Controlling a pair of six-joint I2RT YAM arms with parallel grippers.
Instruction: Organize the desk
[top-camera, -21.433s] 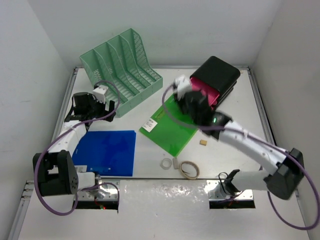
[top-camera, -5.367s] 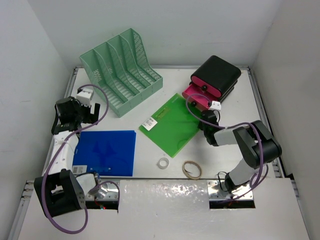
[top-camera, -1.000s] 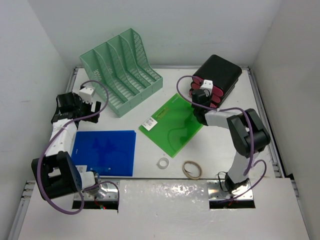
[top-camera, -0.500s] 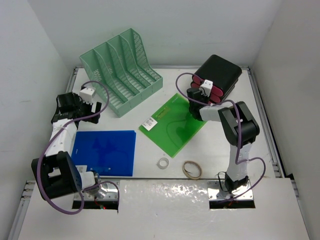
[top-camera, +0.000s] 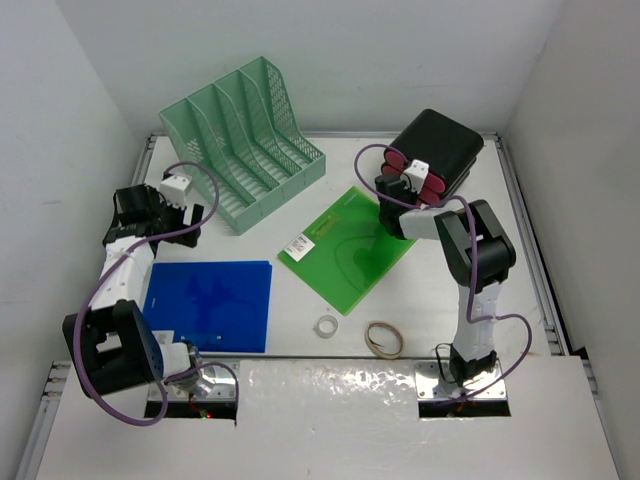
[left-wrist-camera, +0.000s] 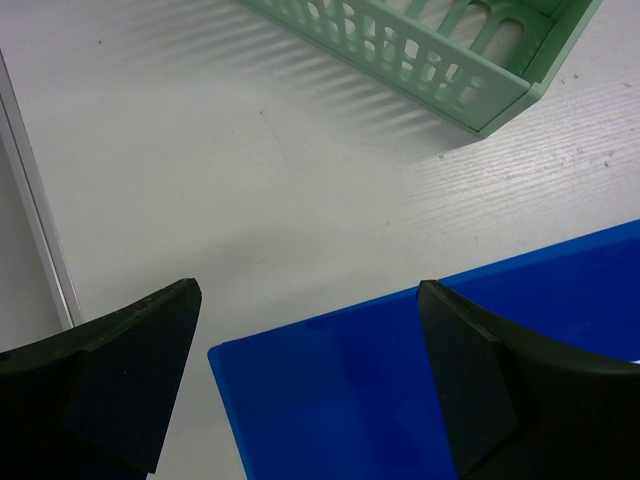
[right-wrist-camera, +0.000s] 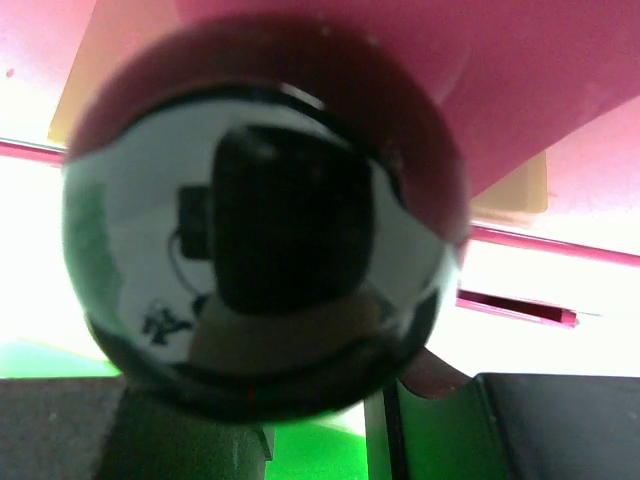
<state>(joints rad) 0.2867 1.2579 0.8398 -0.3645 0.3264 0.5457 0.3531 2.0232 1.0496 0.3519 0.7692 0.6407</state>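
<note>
Right gripper (top-camera: 399, 187) at knob (right-wrist-camera: 265, 215) of pink drawer (right-wrist-camera: 560, 80), desk (top-camera: 420, 300) far-right corner; grip unclear. Centre knob between fingers, move drawer straight. Left gripper (left-wrist-camera: 305, 330) spread, empty.

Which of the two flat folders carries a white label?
The green folder: a white label sits at its left corner. The blue folder is plain.
</note>
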